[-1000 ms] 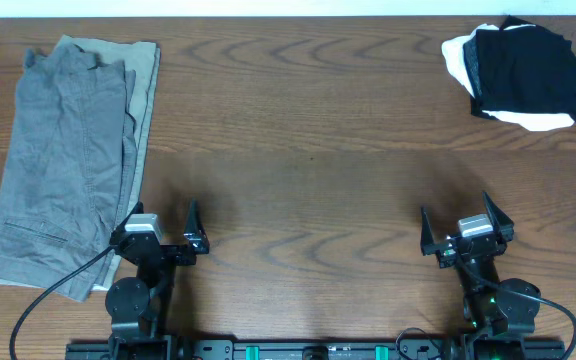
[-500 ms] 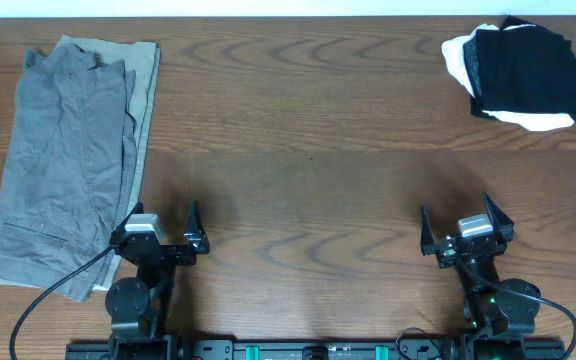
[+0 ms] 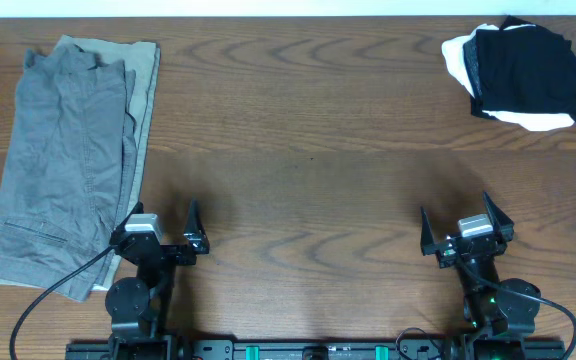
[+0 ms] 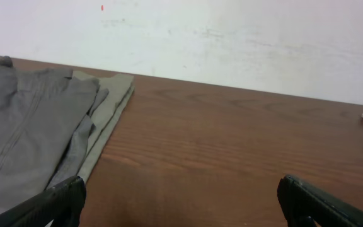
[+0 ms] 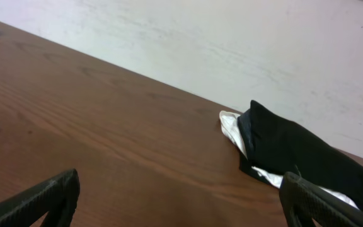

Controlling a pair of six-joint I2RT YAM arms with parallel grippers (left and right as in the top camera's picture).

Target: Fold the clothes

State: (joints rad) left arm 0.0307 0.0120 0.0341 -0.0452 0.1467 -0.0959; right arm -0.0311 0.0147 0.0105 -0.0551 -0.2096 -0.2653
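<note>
The medium-grey shorts [image 3: 58, 160] lie folded lengthwise at the table's left side, on top of a paler khaki-beige garment [image 3: 148, 90] whose edge shows on the right. The shorts also show in the left wrist view [image 4: 17, 132]. My left gripper [image 3: 158, 225] is open and empty near the front edge, just right of the shorts' lower end; in its wrist view [image 4: 181, 202] the jaws stand wide apart over bare wood. My right gripper [image 3: 465, 222] is open and empty at the front right, also seen in its wrist view [image 5: 181, 195].
A black garment [image 3: 528, 70] lies on a white one [image 3: 456, 58] at the far right corner, seen too in the right wrist view [image 5: 295, 148]. The brown wooden table [image 3: 308, 150] ends at a white wall [image 4: 232, 38] at the back.
</note>
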